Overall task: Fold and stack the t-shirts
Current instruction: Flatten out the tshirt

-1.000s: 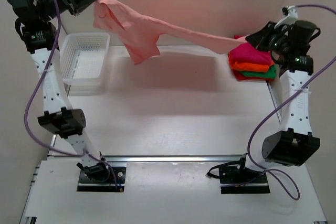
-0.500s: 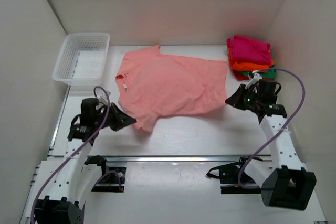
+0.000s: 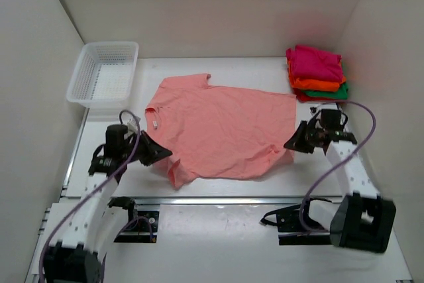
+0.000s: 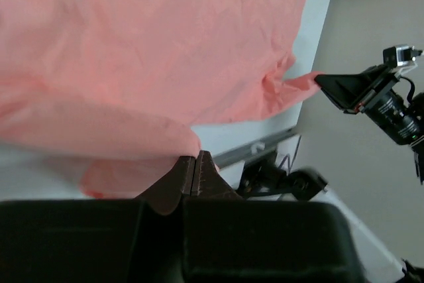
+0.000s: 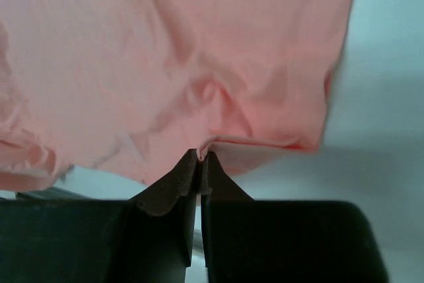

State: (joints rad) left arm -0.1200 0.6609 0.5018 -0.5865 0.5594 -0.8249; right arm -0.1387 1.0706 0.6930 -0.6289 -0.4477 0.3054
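The salmon-pink t-shirt (image 3: 222, 127) lies spread flat on the white table, collar to the left. My left gripper (image 3: 163, 156) is shut on its near left edge; the cloth (image 4: 132, 64) fills the left wrist view above the closed jaws (image 4: 194, 157). My right gripper (image 3: 291, 145) is shut on the near right hem corner; a fold of hem (image 5: 218, 142) sits pinched between the fingers (image 5: 201, 156). A folded stack stands at the back right: magenta t-shirt (image 3: 317, 63) on top, orange (image 3: 317, 85) under it, green (image 3: 338, 92) below.
A white plastic mesh basket (image 3: 105, 74) stands at the back left. White walls close in the table on three sides. A metal rail (image 3: 218, 199) runs along the near edge by the arm bases.
The arms held the shirt high and stretched a second ago, then brought it down flat. Since half a second ago it has been drawn slightly nearer and to the right, lying smoother.
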